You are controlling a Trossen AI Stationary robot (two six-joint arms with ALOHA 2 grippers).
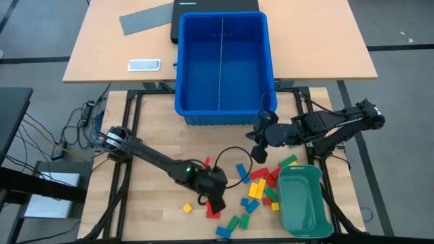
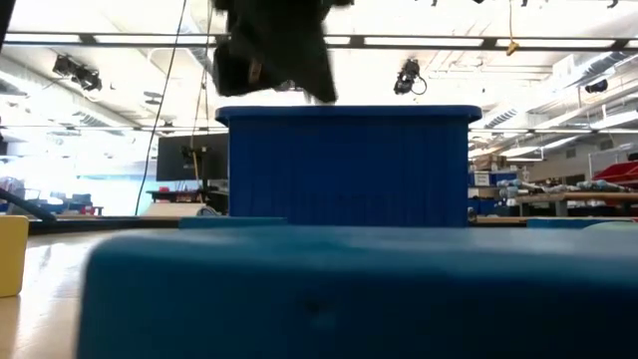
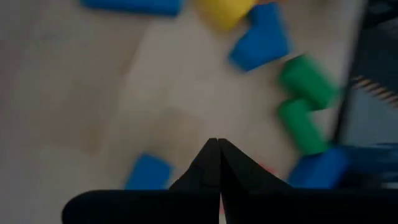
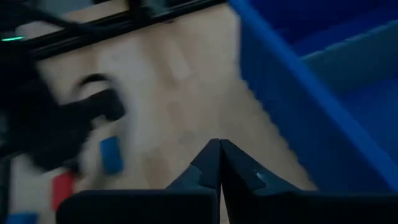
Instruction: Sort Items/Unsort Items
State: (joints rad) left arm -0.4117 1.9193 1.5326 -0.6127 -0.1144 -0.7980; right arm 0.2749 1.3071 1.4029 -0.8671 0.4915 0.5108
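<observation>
A blue block (image 2: 329, 294) pressed against the low camera hides most of the surface (image 1: 156, 196). The left pincer (image 1: 215, 200), fingers together, covers a red block (image 1: 213, 213). The right pincer (image 1: 258, 153), also together and empty, hangs between the blue bin (image 1: 222, 116) and the scattered blocks (image 1: 256, 190) beside the green tray (image 1: 303, 203).

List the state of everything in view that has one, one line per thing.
Blue bin: upright on the table, nothing visible inside it.
Green tray: upright, nothing in it.
Blocks: loose on the table, unsorted, none in bin or tray.
Left gripper: jaws shut, low over the blocks, holding nothing visible.
Right gripper: jaws shut, empty, near the bin's front wall.
Phone: flat on the far desk.
</observation>
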